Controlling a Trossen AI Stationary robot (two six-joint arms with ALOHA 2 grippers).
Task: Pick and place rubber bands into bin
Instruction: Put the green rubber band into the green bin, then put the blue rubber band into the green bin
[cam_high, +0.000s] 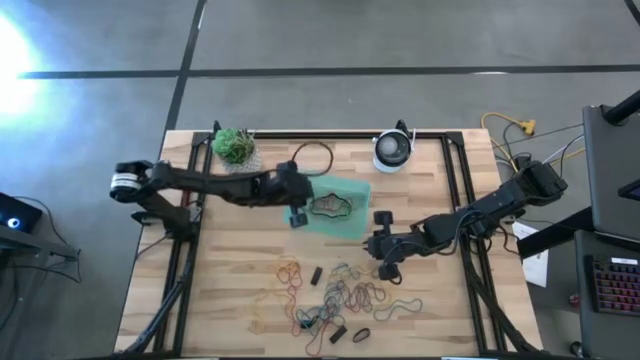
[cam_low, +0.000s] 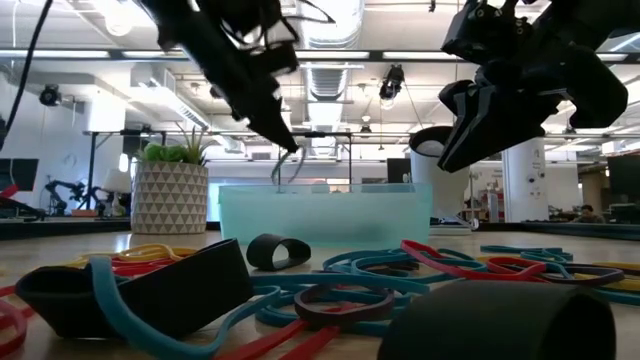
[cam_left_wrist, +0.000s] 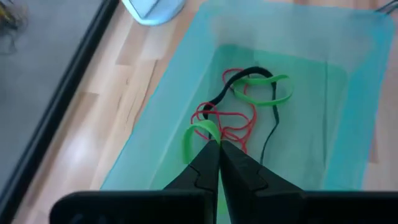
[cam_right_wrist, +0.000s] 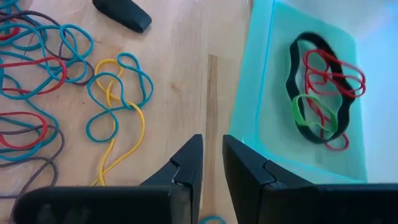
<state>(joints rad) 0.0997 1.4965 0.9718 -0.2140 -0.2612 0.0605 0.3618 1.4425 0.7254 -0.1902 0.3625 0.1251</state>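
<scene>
The translucent green bin (cam_high: 352, 190) sits mid-table and holds a black, a green and some red rubber bands (cam_left_wrist: 249, 93). Many loose rubber bands (cam_high: 340, 293) lie on the wood near the table's near edge. My left gripper (cam_left_wrist: 219, 148) is over the bin's left part, shut on a green band. My right gripper (cam_right_wrist: 212, 152) hovers over bare wood just outside the bin's near-right wall (cam_right_wrist: 249, 93), slightly open and empty. Teal and yellow bands (cam_right_wrist: 118, 93) lie on the wood beyond its fingers. My left gripper pinches a green rubber band (cam_left_wrist: 198, 133) between its two fingertips, coming from above and slanting down into the bin. The band curls in a small slack loop beside the tips and hangs below them (cam_low: 284, 168) above the bin's floor.
A small white pot with a green plant (cam_high: 233, 146), a black cable loop (cam_high: 313, 158) and a round white device (cam_high: 392, 151) stand near the far edge. Wide black bands (cam_high: 316, 275) lie among the loose bands. Black rails (cam_high: 458, 190) run along the table's sides.
</scene>
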